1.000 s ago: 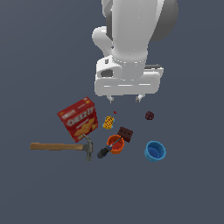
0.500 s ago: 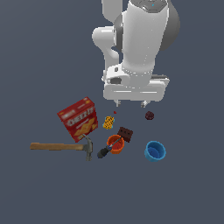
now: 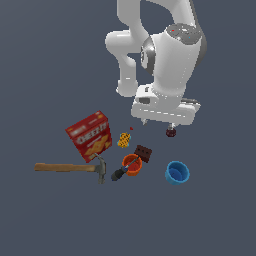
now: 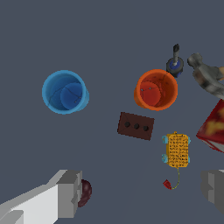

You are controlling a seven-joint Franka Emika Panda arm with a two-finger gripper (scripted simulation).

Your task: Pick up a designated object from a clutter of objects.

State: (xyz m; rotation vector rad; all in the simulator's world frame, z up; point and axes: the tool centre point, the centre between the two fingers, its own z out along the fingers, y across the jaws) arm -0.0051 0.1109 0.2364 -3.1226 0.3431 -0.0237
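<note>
A: Where's your target?

B: Your maroon lump (image 3: 171, 132) lies on the worktop (image 3: 215, 220) directly under the arm's white head, well apart from the blue cup (image 3: 177, 172). In the wrist view the lump (image 4: 84, 192) peeks out right beside one finger (image 4: 69, 194) of the tool (image 4: 142, 188); whether they touch, you cannot tell.

A: And the tool itself?

B: Released. The wrist view shows its jaws spread wide with nothing between them, and the second finger (image 4: 213, 189) at the frame's edge. The exterior view also shows both fingertips, spread apart below the hand.

A: What else surrounds the lump?

B: Toward the exterior view's left of it you have the brown block (image 3: 143, 152), with three holes that only the wrist view (image 4: 136, 125) makes plain. Beyond the block sit the orange cup (image 3: 132, 164) and the black-handled tool (image 3: 119, 173) just beside it. The yellow-orange piece (image 3: 123, 140), a tiny red dot (image 3: 131, 128), the red cracker box (image 3: 90, 135) and the hammer (image 3: 71, 168) lie farther left still.
</note>
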